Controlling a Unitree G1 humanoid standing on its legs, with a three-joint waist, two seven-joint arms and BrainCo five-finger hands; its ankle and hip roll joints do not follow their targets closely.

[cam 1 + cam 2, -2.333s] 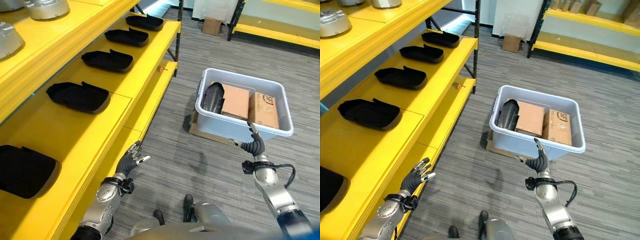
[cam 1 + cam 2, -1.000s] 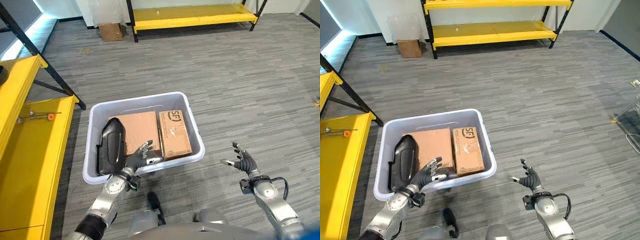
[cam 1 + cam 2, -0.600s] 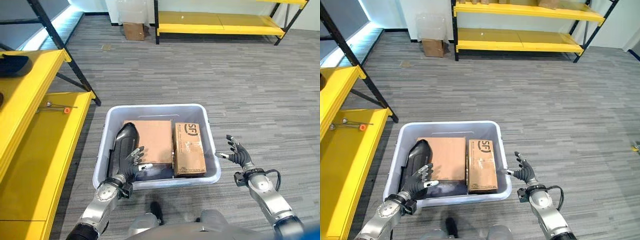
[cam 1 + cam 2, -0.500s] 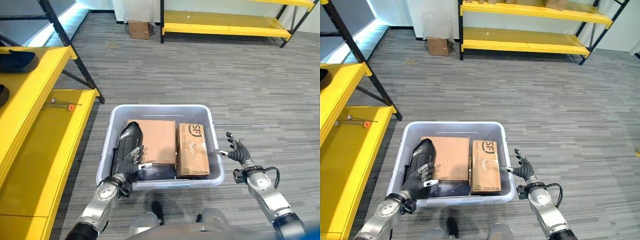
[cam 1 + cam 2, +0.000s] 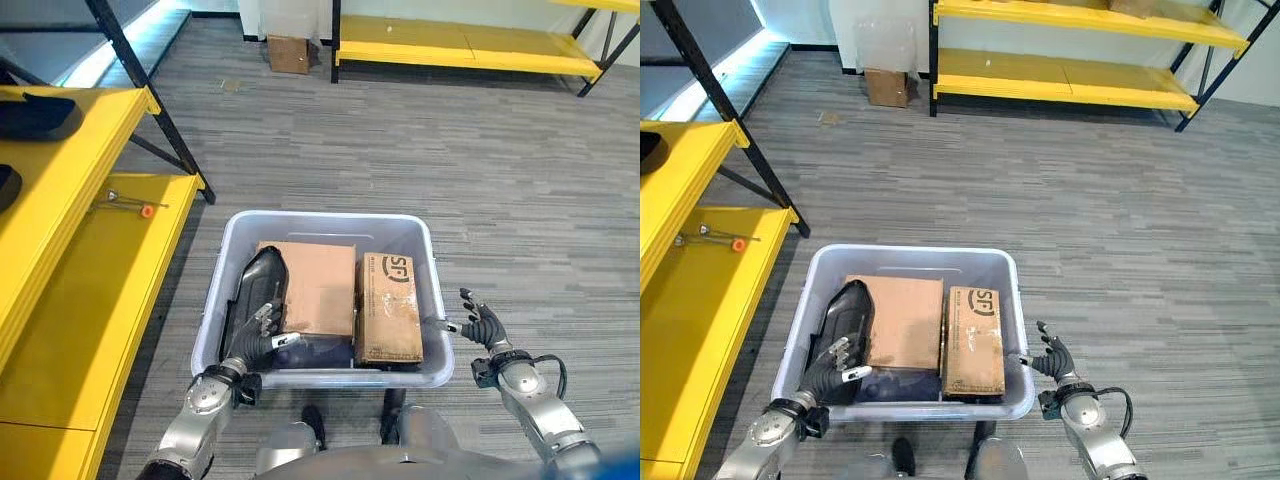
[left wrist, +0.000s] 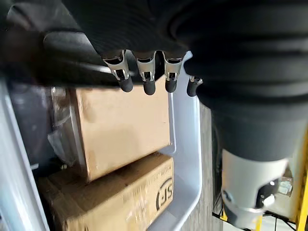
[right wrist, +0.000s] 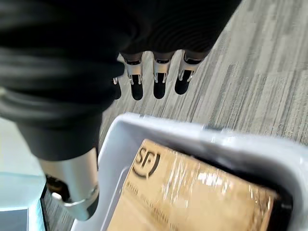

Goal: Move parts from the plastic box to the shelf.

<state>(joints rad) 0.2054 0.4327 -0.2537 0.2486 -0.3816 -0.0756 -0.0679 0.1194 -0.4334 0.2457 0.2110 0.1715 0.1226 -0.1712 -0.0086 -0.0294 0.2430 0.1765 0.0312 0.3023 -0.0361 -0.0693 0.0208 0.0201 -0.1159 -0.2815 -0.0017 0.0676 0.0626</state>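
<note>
A pale grey plastic box [image 5: 428, 284] stands on the floor in front of me. Inside lie a black moulded part [image 5: 251, 293] at its left, a large cardboard box [image 5: 318, 284] in the middle and a narrower taped cardboard box [image 5: 389, 307] at the right. My left hand [image 5: 256, 332] hovers open over the box's near left corner, fingers above the black part [image 5: 843, 312]. My right hand [image 5: 485, 329] is open just outside the box's near right corner, fingers spread, holding nothing. The yellow shelf [image 5: 70, 260] runs along the left.
Two black parts [image 5: 35, 115] lie on the yellow shelf's upper level; a small orange-tipped tool [image 5: 132, 205] rests on its lower board. A black shelf post [image 5: 155, 105] slants down to the floor. Another yellow rack [image 5: 1070, 85] and a small carton [image 5: 884, 87] stand far back.
The camera has shifted, so the box sits a little lower and more central. My left hand has reached further over the black part; my right hand has dropped lower beside the box's right corner.
</note>
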